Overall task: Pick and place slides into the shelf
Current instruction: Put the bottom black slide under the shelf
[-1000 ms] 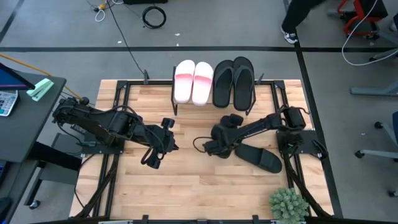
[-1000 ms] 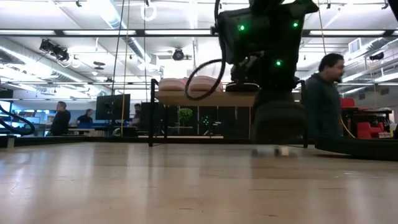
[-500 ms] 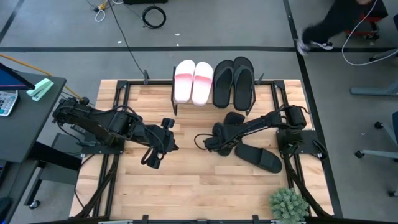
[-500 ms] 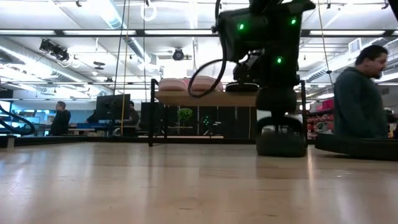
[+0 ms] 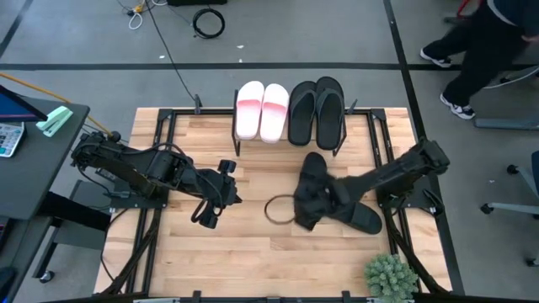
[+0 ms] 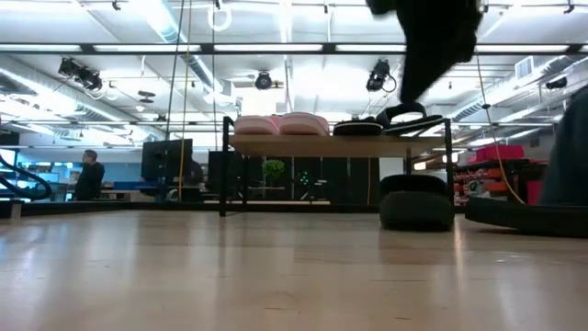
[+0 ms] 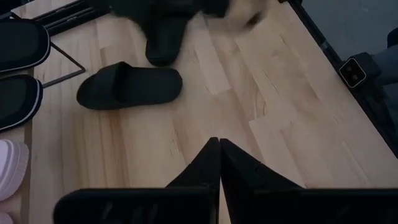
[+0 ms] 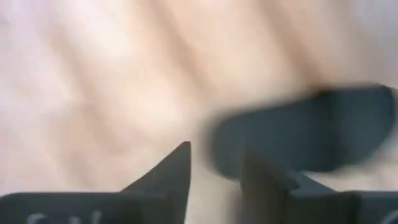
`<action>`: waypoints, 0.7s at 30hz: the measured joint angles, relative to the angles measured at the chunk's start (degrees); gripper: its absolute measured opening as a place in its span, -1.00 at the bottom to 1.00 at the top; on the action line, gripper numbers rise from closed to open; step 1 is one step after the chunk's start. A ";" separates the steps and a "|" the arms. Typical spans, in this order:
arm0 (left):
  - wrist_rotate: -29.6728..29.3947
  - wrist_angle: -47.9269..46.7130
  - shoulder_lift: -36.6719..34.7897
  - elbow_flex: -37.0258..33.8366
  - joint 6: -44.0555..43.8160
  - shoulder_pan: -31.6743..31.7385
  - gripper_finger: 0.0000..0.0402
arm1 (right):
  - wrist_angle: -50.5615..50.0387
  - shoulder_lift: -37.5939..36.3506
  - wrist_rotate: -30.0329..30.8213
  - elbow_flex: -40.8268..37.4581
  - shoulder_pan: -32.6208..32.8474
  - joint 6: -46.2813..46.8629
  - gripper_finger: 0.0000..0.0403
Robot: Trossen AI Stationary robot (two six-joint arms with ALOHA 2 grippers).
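On the shelf [image 5: 337,145], two pink-and-white slides [image 5: 261,109] and two black flip-flops [image 5: 317,109] rest on the top board. One black wide-strap slide [image 5: 314,164] lies sole down on the table just in front of the shelf, also seen as the black slide [image 7: 130,87] and the end-on slide [image 6: 416,200]. The second black slide [image 5: 360,216] lies nearer the right edge. My right gripper [image 5: 305,215] hovers open above the table between them, touching nothing. My left gripper [image 7: 219,165] is shut and holds nothing, left of centre.
A cable loop [image 5: 278,209] hangs off the right wrist. A potted plant [image 5: 389,276] stands at the near right corner. Bare wood [image 5: 253,252] spreads across the near half. Beyond the far right corner a person [image 5: 488,34] is walking on the floor.
My right gripper has set the black slide down in front of the shelf and let go. It has then risen and drawn back toward the near edge, while the slide stays on the table. The person behind the table has walked to the right.
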 joint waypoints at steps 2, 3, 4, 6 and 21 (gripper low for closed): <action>0.00 0.00 0.00 0.00 0.00 0.00 -0.94 | 8.45 -0.03 -0.86 -0.90 2.03 0.47 -0.45; 0.00 0.04 0.00 0.00 -0.02 0.00 -0.94 | 12.16 0.38 -1.51 -1.37 2.87 0.79 -0.54; 0.00 0.01 0.00 0.00 -0.02 0.00 -0.94 | 15.56 1.02 -1.60 -1.80 3.73 0.82 -0.64; 0.00 0.02 0.00 0.00 -0.12 0.00 -0.93 | 18.40 3.28 -1.57 -1.97 5.15 0.77 -0.86; 0.00 0.04 0.00 0.00 -1.46 0.00 -0.94 | 9.55 13.80 -3.78 -2.10 1.62 6.36 -0.98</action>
